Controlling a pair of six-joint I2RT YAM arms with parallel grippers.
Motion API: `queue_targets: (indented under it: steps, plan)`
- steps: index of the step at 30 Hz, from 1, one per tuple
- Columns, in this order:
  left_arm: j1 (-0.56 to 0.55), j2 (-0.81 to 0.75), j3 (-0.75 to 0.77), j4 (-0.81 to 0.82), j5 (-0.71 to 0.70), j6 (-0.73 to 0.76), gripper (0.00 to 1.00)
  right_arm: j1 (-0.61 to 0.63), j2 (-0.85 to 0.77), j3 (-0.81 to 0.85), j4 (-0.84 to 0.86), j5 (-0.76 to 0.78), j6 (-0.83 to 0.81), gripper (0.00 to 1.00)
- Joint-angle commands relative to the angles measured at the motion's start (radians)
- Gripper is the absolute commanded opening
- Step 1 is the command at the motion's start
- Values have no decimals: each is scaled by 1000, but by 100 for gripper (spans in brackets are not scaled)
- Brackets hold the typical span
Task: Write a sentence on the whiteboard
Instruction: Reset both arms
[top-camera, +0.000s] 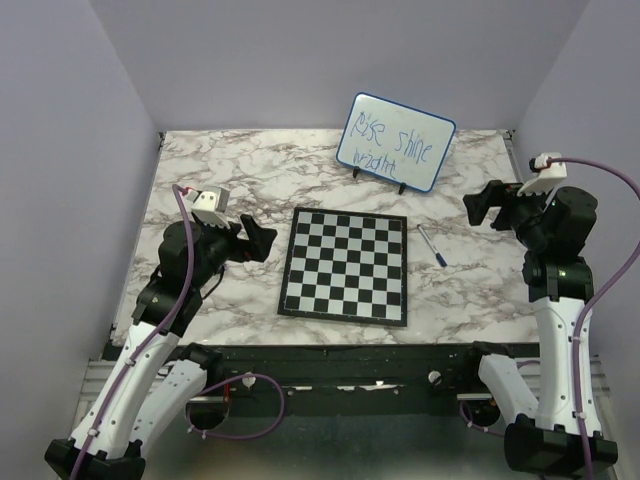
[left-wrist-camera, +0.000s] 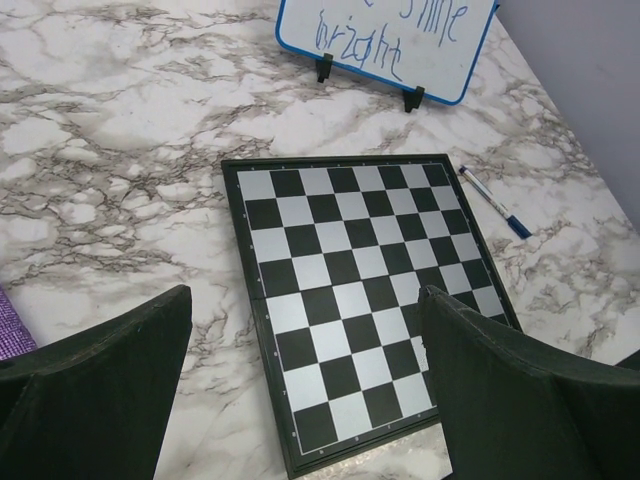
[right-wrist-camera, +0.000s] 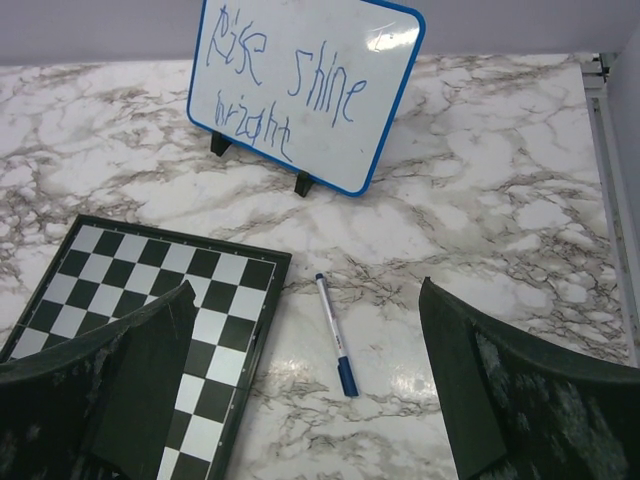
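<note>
The whiteboard (top-camera: 396, 141) stands tilted on black feet at the back right of the marble table, also in the right wrist view (right-wrist-camera: 305, 85) and partly in the left wrist view (left-wrist-camera: 385, 40). The sentence (right-wrist-camera: 285, 95) in blue reads "Rise shine" with "bright" below. A white marker with a blue cap (top-camera: 432, 245) lies flat on the table right of the chessboard; it also shows in the right wrist view (right-wrist-camera: 333, 335) and the left wrist view (left-wrist-camera: 495, 202). My left gripper (top-camera: 262, 240) is open and empty left of the chessboard. My right gripper (top-camera: 478, 208) is open and empty, above and right of the marker.
A black-and-white chessboard (top-camera: 347, 264) lies flat in the middle of the table, in front of the whiteboard. Grey walls enclose the table on the left, back and right. A metal rail (top-camera: 513, 160) runs along the right edge.
</note>
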Motion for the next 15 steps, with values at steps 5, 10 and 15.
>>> queue_targets:
  steps: [5, 10, 15]
  plan:
    - [5, -7, -23, 53, 9, -64, 99, -4, -20, -18, 43, 24, 16, 99]
    - [5, -6, -27, 58, 9, -67, 99, -4, -28, -33, 59, 15, 15, 99]
    - [5, -4, -36, 59, 6, -67, 99, -4, -34, -44, 66, 23, 15, 99]
